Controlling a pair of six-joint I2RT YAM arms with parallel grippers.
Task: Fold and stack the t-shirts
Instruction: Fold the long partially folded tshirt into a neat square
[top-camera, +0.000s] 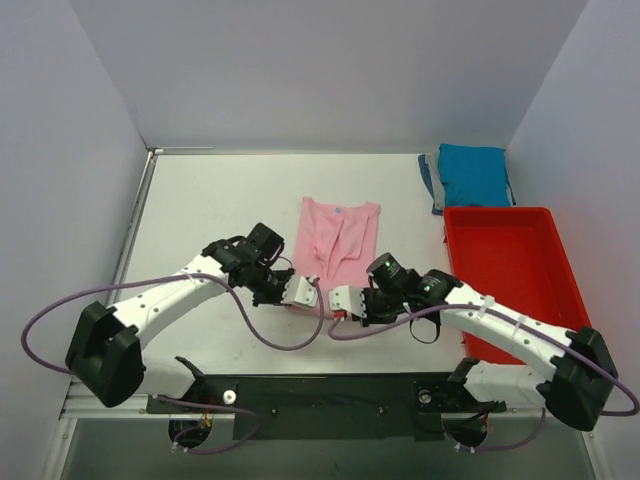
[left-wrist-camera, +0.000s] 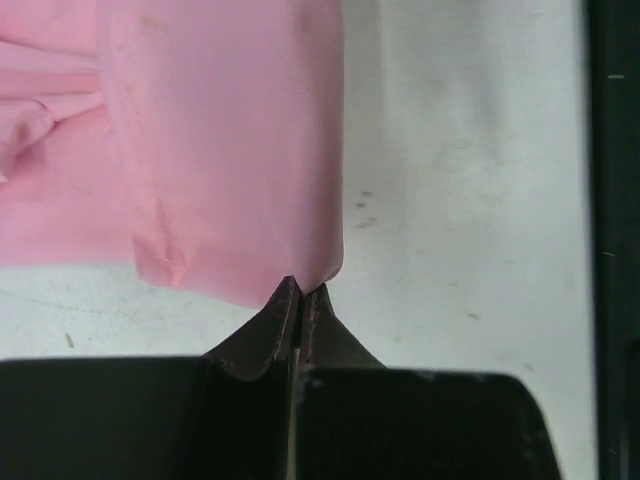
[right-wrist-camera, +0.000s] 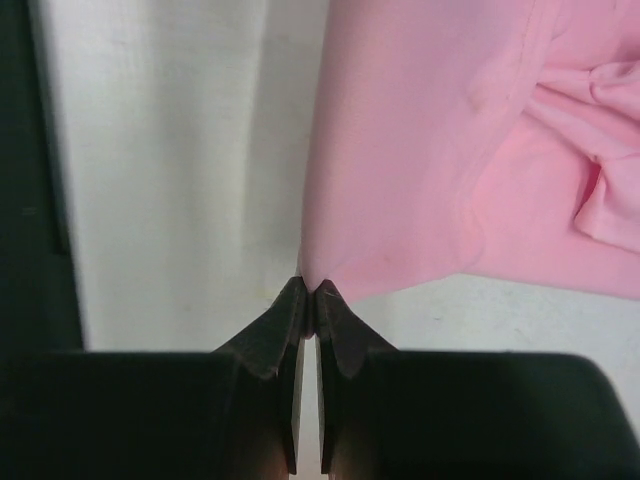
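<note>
Lengthwise, the pink t-shirt (top-camera: 336, 245) lies folded narrow, creased.

White tabletop (top-camera: 205, 215), plain pale walls (top-camera: 330, 70) on three sides, black rail (top-camera: 330, 398) along near edge

Red tray (top-camera: 500, 213) hems the right; bare table (top-camera: 220, 200) left of pink t-shirt (top-camera: 338, 240).
</note>
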